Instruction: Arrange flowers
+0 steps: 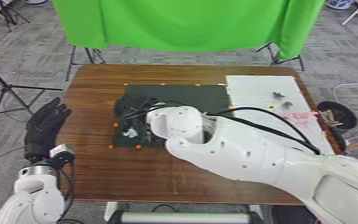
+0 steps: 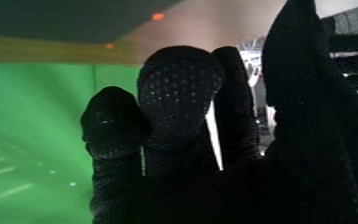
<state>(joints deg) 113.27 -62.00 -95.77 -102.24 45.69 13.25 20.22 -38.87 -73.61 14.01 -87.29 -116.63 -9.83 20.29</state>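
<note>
In the head view my left hand (image 1: 47, 122) is at the table's left edge, open with straight fingers. My right hand (image 1: 133, 106) is over the left part of the dark mat (image 1: 198, 92), partly hidden by its own arm. Close to it on the mat lies a small whitish clump (image 1: 130, 132); whether it is a flower I cannot tell. In the right wrist view my right hand (image 2: 180, 100) has its fingers extended, the thumb apart from them. Beyond the fingers shows a bright, glassy-looking thing (image 2: 252, 57), partly hidden.
A white sheet (image 1: 255, 85) on the table's right side bears small dark pieces (image 1: 278, 95) and a pinkish patch (image 1: 302, 116). A dark round bin (image 1: 337, 116) with things inside stands beyond the right edge. Black cables run along the right arm.
</note>
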